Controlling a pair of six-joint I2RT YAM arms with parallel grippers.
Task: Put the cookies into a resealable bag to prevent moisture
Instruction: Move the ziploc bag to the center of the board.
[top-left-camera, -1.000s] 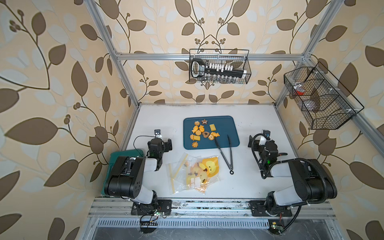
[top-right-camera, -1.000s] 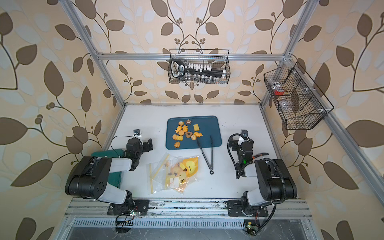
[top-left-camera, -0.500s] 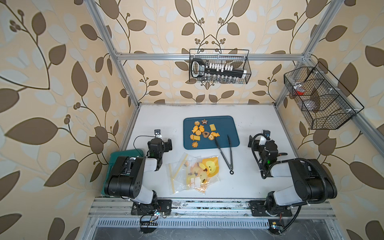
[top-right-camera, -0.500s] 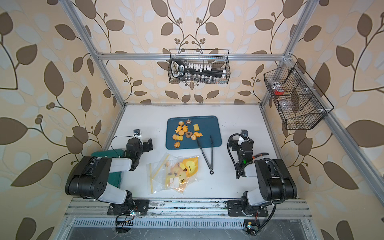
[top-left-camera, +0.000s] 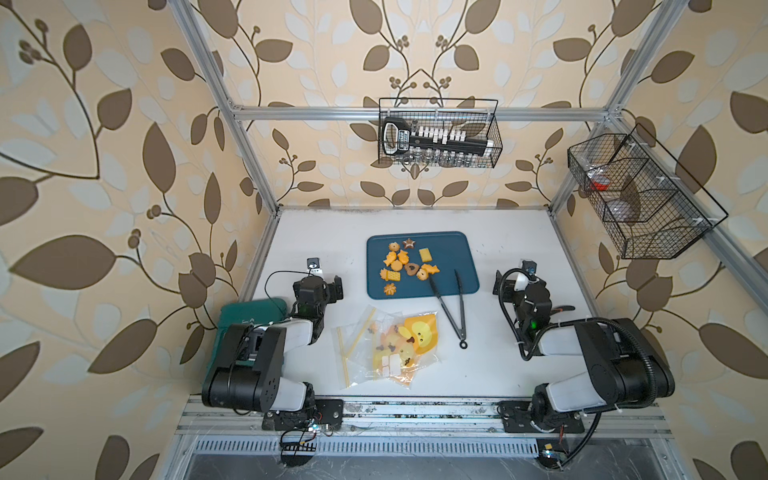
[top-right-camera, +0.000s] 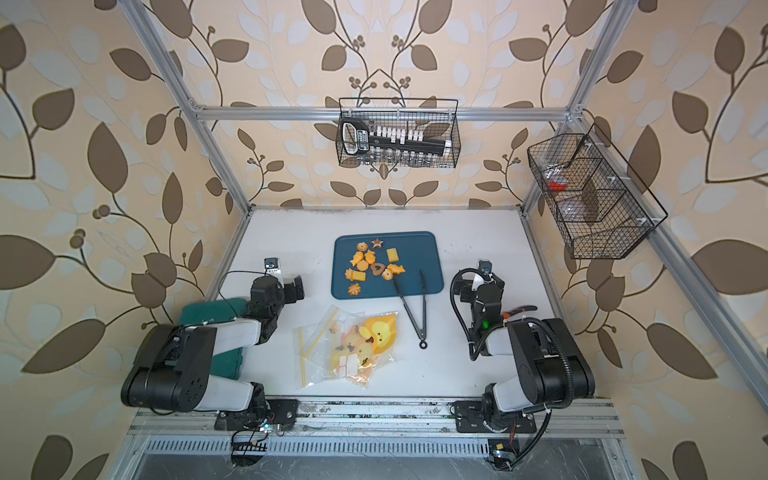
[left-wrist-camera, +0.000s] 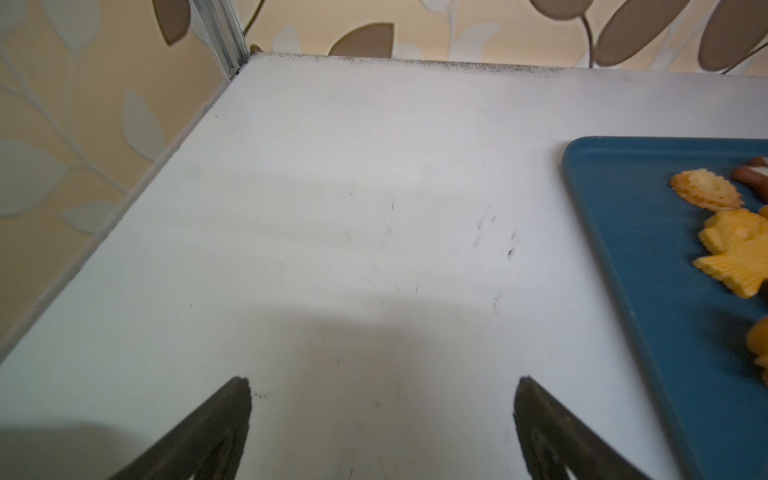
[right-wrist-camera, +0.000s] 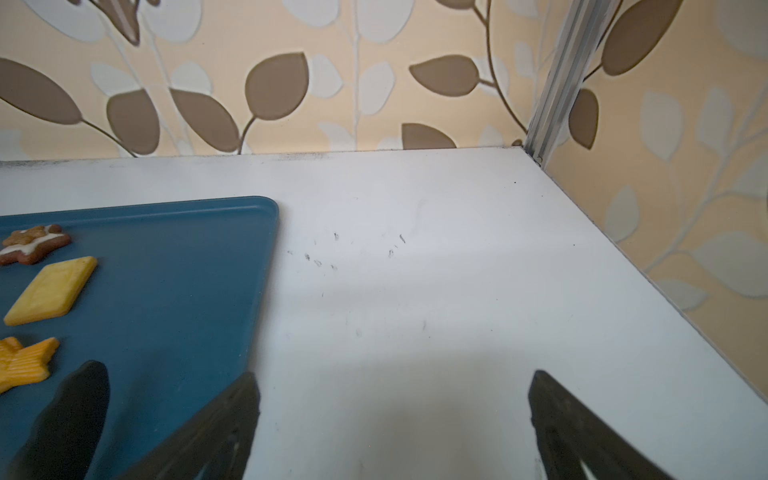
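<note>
Both pincers gape wide and hold nothing. In both top views the left gripper (left-wrist-camera: 382, 386) sits centre-left and the right gripper (right-wrist-camera: 395, 382) centre-right. Leaf-papered walls (top-left-camera: 124, 166) close in a mostly bare white table (top-left-camera: 519, 249). Between the arms lies the blue tray (top-left-camera: 465, 249). Below it, toward the left arm, lie the clear bags (top-left-camera: 390, 345). Black tongs (top-left-camera: 448, 309) run from tips on the tray's lower edge down-right, nearer the right gripper. The cookies (top-left-camera: 405, 264) cluster in the tray's left half, likely nearer the left gripper.
</note>
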